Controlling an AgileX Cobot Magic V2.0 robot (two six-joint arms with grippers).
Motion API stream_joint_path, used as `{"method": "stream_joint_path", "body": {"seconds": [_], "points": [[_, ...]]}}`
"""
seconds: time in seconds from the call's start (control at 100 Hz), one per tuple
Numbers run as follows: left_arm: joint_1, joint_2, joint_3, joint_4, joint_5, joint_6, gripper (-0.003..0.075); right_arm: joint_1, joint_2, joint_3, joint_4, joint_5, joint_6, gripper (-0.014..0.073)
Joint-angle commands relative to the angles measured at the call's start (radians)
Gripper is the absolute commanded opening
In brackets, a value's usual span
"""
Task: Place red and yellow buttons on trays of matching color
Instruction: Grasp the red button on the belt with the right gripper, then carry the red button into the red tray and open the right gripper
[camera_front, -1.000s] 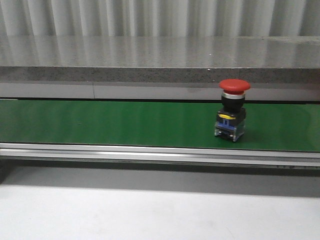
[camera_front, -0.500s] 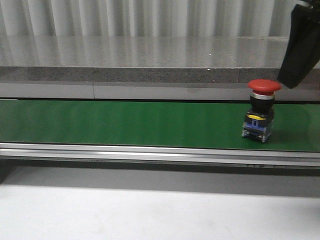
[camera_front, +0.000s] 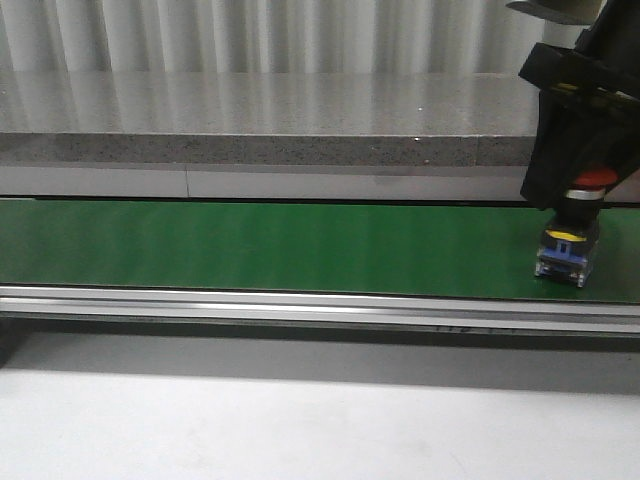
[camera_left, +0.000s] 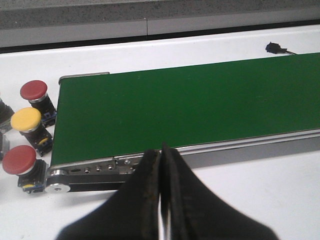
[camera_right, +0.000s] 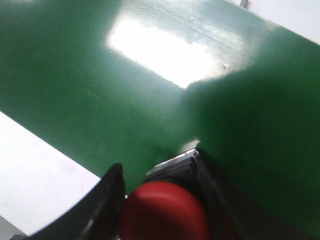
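Observation:
A red button (camera_front: 568, 245) with a black and blue base stands on the green belt (camera_front: 280, 245) at the far right. My right gripper (camera_front: 583, 192) has come down over it and hides most of its cap. In the right wrist view the red cap (camera_right: 165, 212) sits between the two fingers of the right gripper (camera_right: 159, 167), which is closed on it. My left gripper (camera_left: 161, 156) is shut and empty, above the belt's near rail. Beside the belt's end stand a yellow button (camera_left: 25, 119) and two red buttons (camera_left: 33, 90) (camera_left: 19, 159). No trays are in view.
A grey stone ledge (camera_front: 300, 120) runs behind the belt. The belt's metal rail (camera_front: 300, 305) borders a white tabletop (camera_front: 300, 420). A small black connector (camera_left: 273, 48) lies on the white surface beyond the belt.
The red button has ridden the belt to the right. My right gripper has come in from the upper right and dropped over the button's cap.

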Motion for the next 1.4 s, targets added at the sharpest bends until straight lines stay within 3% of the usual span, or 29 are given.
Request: {"method": "stream_joint_path", "body": {"seconds": [0.0, 0.2, 0.53, 0.88, 1.05, 1.39], "points": [[-0.008, 0.006, -0.025, -0.017, -0.069, 0.001, -0.0020, 0.000, -0.044, -0.032, 0.001, -0.033, -0.014, 0.0127], [-0.008, 0.006, -0.025, -0.017, -0.069, 0.001, -0.0020, -0.084, -0.106, -0.044, -0.001, -0.108, -0.005, 0.0105], [-0.008, 0.006, -0.025, -0.017, -0.069, 0.001, -0.0020, -0.402, -0.106, -0.152, -0.001, -0.165, 0.116, 0.0105], [-0.008, 0.006, -0.025, -0.017, -0.069, 0.001, -0.0020, -0.655, -0.004, -0.185, -0.001, -0.195, 0.174, 0.0105], [-0.008, 0.006, -0.025, -0.017, -0.069, 0.001, -0.0020, -0.708, 0.057, -0.185, 0.000, -0.258, 0.174, 0.0105], [-0.008, 0.006, -0.025, -0.017, -0.069, 0.001, -0.0020, -0.710, 0.183, -0.185, 0.023, -0.393, 0.174, 0.0105]]}}
